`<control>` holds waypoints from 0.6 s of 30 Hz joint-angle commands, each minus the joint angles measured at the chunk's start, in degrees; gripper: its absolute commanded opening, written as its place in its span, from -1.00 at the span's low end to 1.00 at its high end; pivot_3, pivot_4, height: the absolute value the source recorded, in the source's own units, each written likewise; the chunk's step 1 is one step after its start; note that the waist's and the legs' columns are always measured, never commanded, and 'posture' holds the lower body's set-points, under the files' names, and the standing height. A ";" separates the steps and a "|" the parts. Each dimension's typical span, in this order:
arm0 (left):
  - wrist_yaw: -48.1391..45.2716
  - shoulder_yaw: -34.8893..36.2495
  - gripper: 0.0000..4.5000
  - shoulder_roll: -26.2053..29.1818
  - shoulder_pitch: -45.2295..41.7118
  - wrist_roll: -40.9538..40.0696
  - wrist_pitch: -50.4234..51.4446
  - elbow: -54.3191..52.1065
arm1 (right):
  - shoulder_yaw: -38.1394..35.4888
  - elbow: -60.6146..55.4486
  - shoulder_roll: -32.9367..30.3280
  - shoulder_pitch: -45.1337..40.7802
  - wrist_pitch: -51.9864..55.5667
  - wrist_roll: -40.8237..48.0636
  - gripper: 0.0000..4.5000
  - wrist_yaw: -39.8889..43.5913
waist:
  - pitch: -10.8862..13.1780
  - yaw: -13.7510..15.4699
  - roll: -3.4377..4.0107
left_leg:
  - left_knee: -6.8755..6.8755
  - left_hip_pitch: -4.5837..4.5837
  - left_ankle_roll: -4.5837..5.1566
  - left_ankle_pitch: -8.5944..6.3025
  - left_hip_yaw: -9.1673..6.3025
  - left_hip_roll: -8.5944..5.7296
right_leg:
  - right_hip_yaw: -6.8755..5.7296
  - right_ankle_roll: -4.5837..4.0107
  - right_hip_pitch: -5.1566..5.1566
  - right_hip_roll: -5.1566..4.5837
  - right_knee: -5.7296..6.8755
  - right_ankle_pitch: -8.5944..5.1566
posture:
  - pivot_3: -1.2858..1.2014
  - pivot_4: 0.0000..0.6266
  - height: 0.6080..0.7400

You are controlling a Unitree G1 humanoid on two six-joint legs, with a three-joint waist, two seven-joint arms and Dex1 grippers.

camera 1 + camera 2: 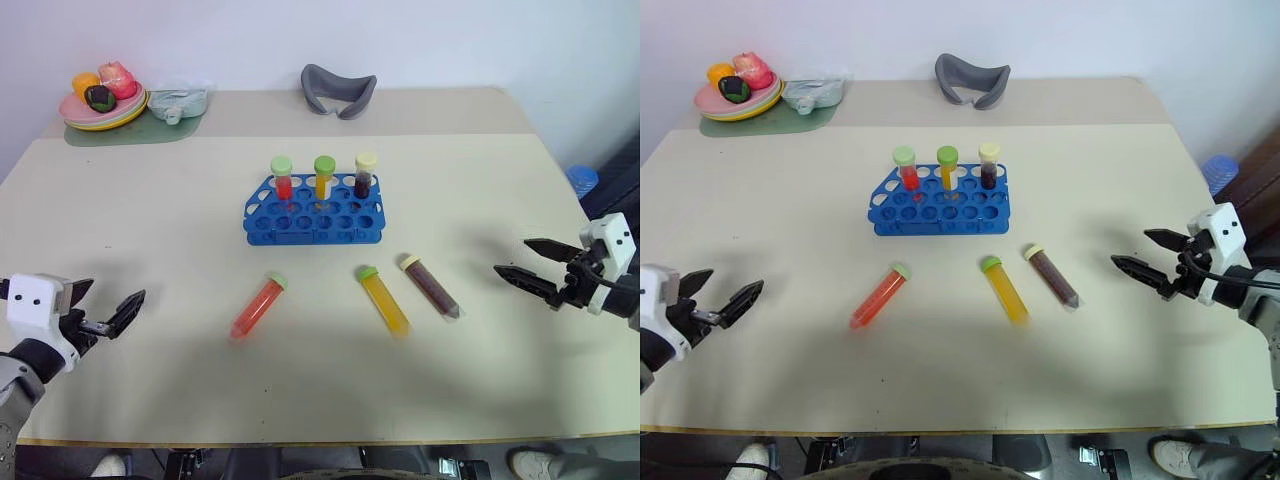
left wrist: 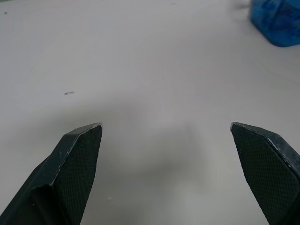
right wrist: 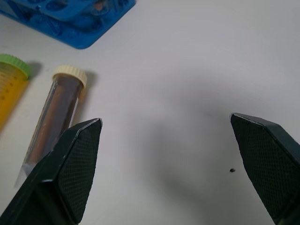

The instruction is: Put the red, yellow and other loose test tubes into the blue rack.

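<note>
The blue rack (image 1: 300, 236) stands mid-table with three capped tubes upright in its back row. In front of it lie three loose test tubes: a red one (image 1: 258, 306) with a light-green cap, a yellow one (image 1: 384, 300) with a green cap, and a dark maroon one (image 1: 430, 287) with a pale-yellow cap. My left gripper (image 1: 118, 290) hovers open over bare table, well left of the red tube. Right of the maroon tube (image 3: 54, 117), my right gripper (image 1: 512, 256) is open and apart from it. Both are empty.
Stacked plates with toy food (image 1: 103, 100) sit on a green mat at the back left, beside a clear plastic packet (image 1: 180, 100). A grey curved object (image 1: 338, 90) lies at the back centre. A blue object (image 1: 582, 178) shows beyond the table's right edge.
</note>
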 commanded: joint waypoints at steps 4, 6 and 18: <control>0.95 0.65 0.98 -0.95 -0.23 -0.25 -0.77 -1.61 | 0.26 0.32 -1.92 -2.40 -0.46 -1.02 1.00 0.20 | 0.00 -0.02 0.00 | 0.01 0.00 0.00 0.00 0.01 0.00 | 0.00 0.00 0.00 0.00 0.00 0.00 | 0.03 -0.52 1.00; 0.98 0.01 0.98 -1.00 -0.85 -0.24 -0.74 -1.65 | 0.70 0.39 -2.23 -3.38 -0.32 -1.56 1.00 -0.14 | 0.00 -0.01 0.00 | 0.01 0.00 0.00 0.00 0.00 0.00 | 0.00 0.00 0.00 0.00 0.01 0.00 | 0.03 -0.52 1.00; -2.43 -12.98 0.98 0.70 -12.28 -1.24 0.11 -4.05 | -1.24 -17.84 -7.73 -2.55 18.95 5.42 1.00 -3.18 | -0.01 0.18 0.02 | 0.04 -0.02 0.00 0.00 0.00 0.00 | 0.00 0.01 0.01 -0.01 0.01 0.01 | 0.03 -0.52 1.00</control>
